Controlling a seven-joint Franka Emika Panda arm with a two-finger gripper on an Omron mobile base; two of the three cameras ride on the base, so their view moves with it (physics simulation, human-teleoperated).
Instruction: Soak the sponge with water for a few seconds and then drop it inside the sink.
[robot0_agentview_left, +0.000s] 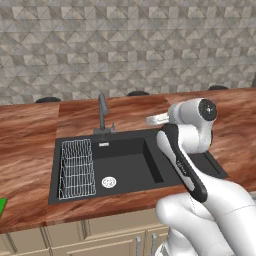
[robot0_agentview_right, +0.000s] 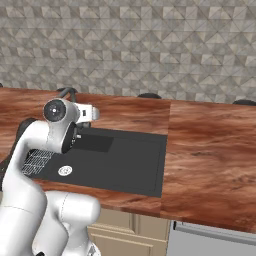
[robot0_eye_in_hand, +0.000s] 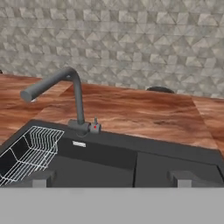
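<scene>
1. Tool (robot0_eye_in_hand: 112, 178): the two dark finger tips stood far apart at the bottom of the hand view, nothing between them. Jaws were open.
2. Tool hung above the sink (robot0_agentview_left: 130, 167), over its right part near the divider, looking toward the back wall.
3. Faucet (robot0_eye_in_hand: 65, 94): ahead and left of the tool, spout pointing out from the back wall over the basin; small lever with a red dot just beside its base.
4. White wire rack (robot0_agentview_left: 77, 169): in the basin's left end, left of the tool. Round silver drain (robot0_agentview_left: 109, 182) just right of the rack's front corner.
5. Sponge (robot0_agentview_left: 2, 207): a green sliver at the left edge of the left base view, on the wooden counter (robot0_agentview_left: 25, 150), well left of the sink and far from the tool. Not gripped.
</scene>
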